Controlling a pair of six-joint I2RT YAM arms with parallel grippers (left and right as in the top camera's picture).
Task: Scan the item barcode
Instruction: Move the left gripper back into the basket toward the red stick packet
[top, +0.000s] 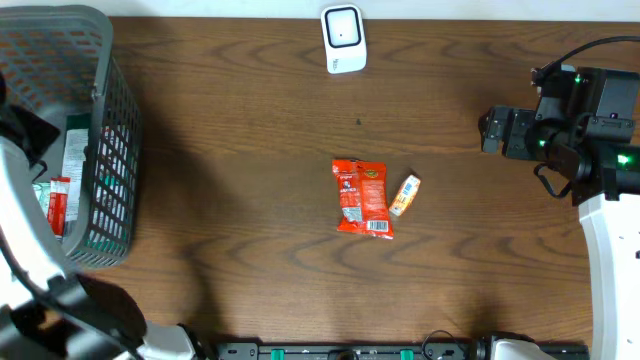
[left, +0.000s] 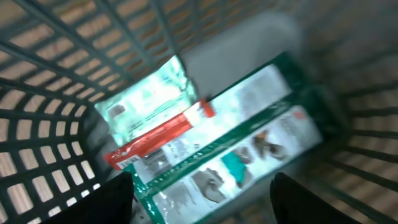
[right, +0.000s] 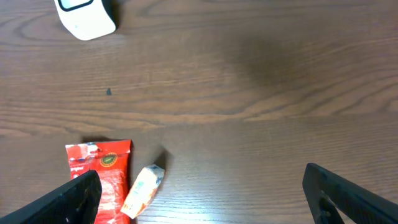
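Evidently the pick looks to be in hand: inside the basket (top: 115, 150) the left gripper (left: 208, 205) hangs spread, empty, over a long green packet (left: 249, 149) on its floor. Next it must sink and pinch that. Well outside the basket, the right gripper (right: 208, 202) hovers spread, empty.

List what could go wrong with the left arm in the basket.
The red strip pack lies over the green-and-white packs, so the open left pincer may pinch two at once or slip off. The basket mesh stands close around it and could snag it on lifting. The scanner sits far across the table; a weak hold may drop.
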